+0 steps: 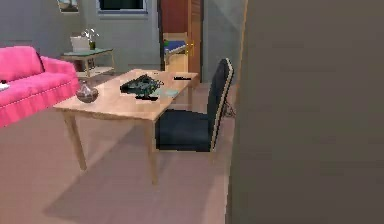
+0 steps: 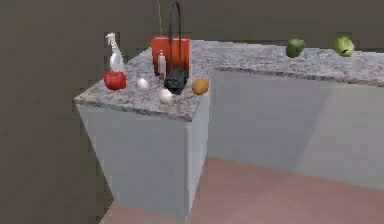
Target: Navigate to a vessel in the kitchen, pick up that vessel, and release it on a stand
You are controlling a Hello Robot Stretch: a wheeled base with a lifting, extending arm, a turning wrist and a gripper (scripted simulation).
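On the speckled counter (image 2: 260, 62) corner stands a small dark vessel-like thing (image 2: 175, 82) — red box (image 2: 166, 50) at its 12 o'clock, orange (image 2: 201, 86) at 3 o'clock. Whether the gripper holds anything — cannot tell.

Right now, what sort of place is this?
Probably an open-plan home, kitchen beside a living-dining area: a speckled stone counter with green fruit and a spray bottle, a wooden table with a chair, a pink sofa.
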